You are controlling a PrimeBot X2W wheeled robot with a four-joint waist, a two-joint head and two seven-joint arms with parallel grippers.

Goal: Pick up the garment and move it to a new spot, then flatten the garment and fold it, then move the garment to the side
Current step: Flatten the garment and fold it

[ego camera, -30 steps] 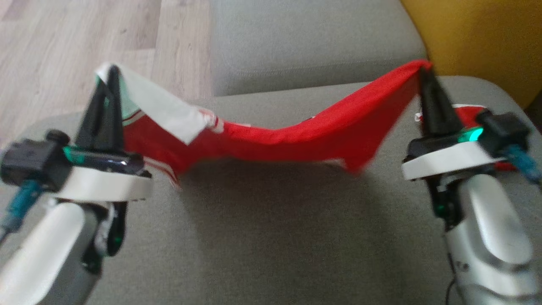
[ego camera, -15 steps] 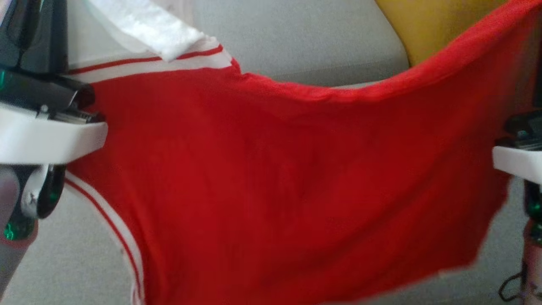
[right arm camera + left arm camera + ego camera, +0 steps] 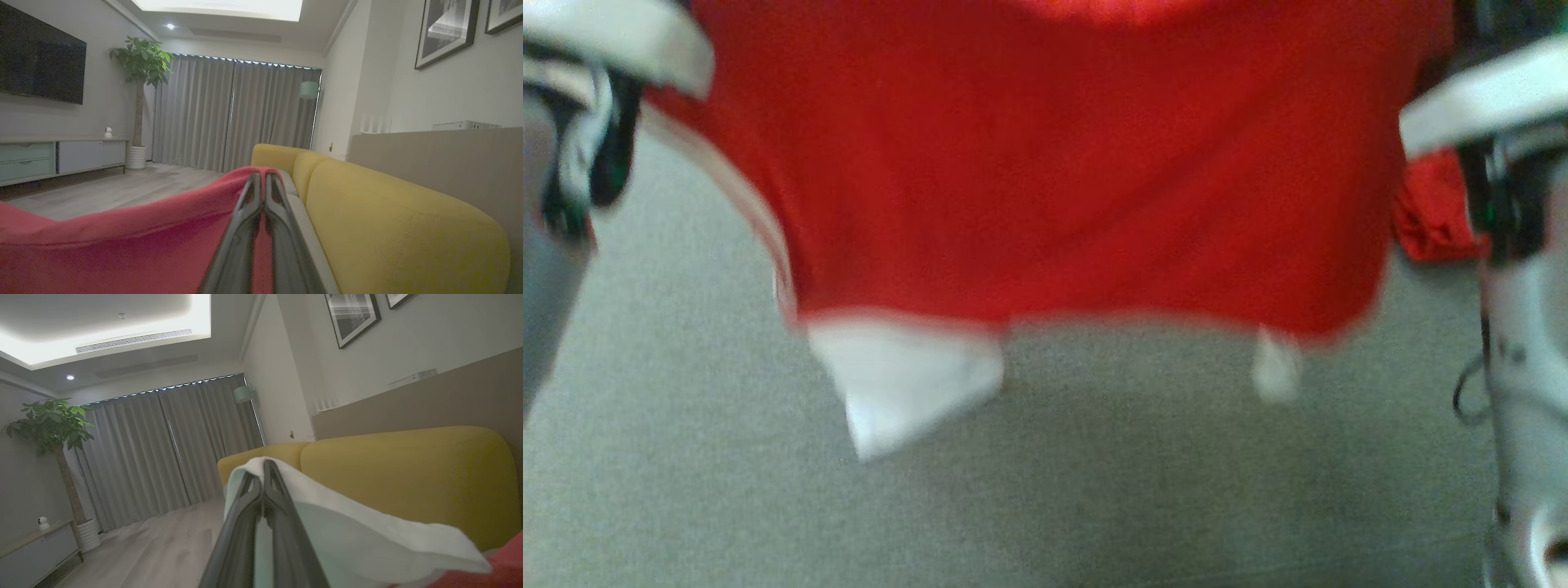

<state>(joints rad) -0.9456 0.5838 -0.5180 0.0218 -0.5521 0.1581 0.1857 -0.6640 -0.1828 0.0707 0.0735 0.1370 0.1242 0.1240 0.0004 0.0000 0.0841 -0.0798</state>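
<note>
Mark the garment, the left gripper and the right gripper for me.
garment (image 3: 1054, 163), head view, red middle panel.
left gripper (image 3: 261, 473), left wrist view, fingertips shut on white edge.
right gripper (image 3: 263, 177), right wrist view, fingertips shut on red edge.

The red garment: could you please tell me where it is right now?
In the head view, the red garment hangs above the grey cushion, held between the left gripper and the right gripper, whose jaws are shut on its top edge.
</note>
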